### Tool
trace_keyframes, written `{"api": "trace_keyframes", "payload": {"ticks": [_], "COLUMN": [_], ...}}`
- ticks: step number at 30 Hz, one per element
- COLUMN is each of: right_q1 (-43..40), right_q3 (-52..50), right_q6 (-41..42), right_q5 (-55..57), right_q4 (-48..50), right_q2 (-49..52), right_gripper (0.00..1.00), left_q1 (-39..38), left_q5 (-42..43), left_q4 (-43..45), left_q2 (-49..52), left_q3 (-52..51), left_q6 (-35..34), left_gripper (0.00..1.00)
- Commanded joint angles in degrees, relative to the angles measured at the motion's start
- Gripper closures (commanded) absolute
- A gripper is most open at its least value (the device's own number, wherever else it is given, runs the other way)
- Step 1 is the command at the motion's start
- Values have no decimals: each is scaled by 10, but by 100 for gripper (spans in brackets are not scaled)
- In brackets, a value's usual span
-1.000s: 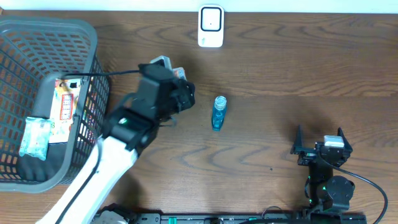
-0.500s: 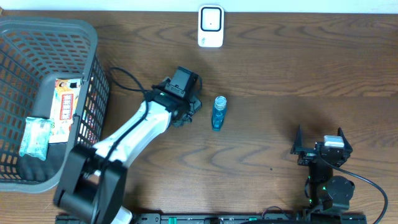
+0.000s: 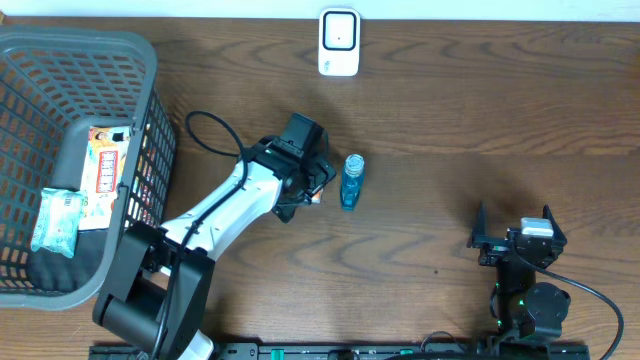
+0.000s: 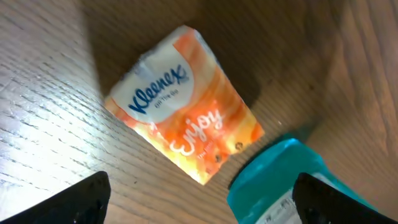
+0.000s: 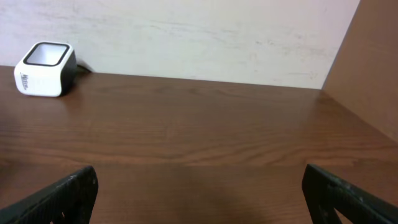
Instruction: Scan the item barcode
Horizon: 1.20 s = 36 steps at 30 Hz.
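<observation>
An orange and white Kleenex tissue pack point(image 4: 183, 106) lies flat on the wooden table, apart from both black fingers. My left gripper point(image 4: 205, 202) hovers just over it, open, with nothing between the jaws. From overhead the left gripper point(image 3: 308, 176) covers most of the pack, and only an orange corner point(image 3: 317, 196) shows. A blue bottle point(image 3: 351, 180) lies right beside it, and its teal body point(image 4: 286, 183) shows by the right finger. The white barcode scanner point(image 3: 339, 42) stands at the far edge. My right gripper point(image 3: 512, 236) rests open near the front right.
A grey mesh basket point(image 3: 80, 45) at the left holds an orange packet point(image 3: 105, 175) and a green-white pack point(image 3: 57, 222). A black cable point(image 3: 205, 125) loops from the left arm. In the right wrist view the scanner point(image 5: 43, 60) stands far left before a pale wall.
My left arm swung away from the basket, came down beside the bottle and opened its jaws. The tissue pack it carried now lies loose on the table. The right arm stayed still.
</observation>
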Motion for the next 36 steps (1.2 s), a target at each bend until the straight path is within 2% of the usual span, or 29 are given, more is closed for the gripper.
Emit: {"api": "trace_keyframes", "payload": {"ticks": [1, 8, 13, 20, 24, 29, 36], "right_q1": [-4, -4, -4, -4, -4, -4, -4], "right_q3": [-1, -1, -1, -1, -1, -1, -1], "right_q6": [-6, -6, -6, -6, -6, -6, -6], "right_q5": [3, 3, 3, 3, 3, 3, 3], "right_q4": [-2, -2, -2, -2, -2, -2, -2], "right_q2": [-2, -2, -2, -2, -2, -2, -2], "right_gripper": [1, 1, 1, 1, 1, 1, 1], "left_q1": [2, 3, 3, 3, 19, 96, 283], "left_q5": [-13, -139, -192, -251, -359, -447, -447], "left_q4": [-4, -54, -58, -66, -124, -205, -276], "left_q2": [-52, -189, -275, -342, -351, -352, -356], "left_q3": [6, 47, 77, 155, 235, 318, 349], "left_q6": [52, 134, 207, 334, 381, 389, 366], "left_gripper": [1, 2, 2, 2, 2, 2, 2]}}
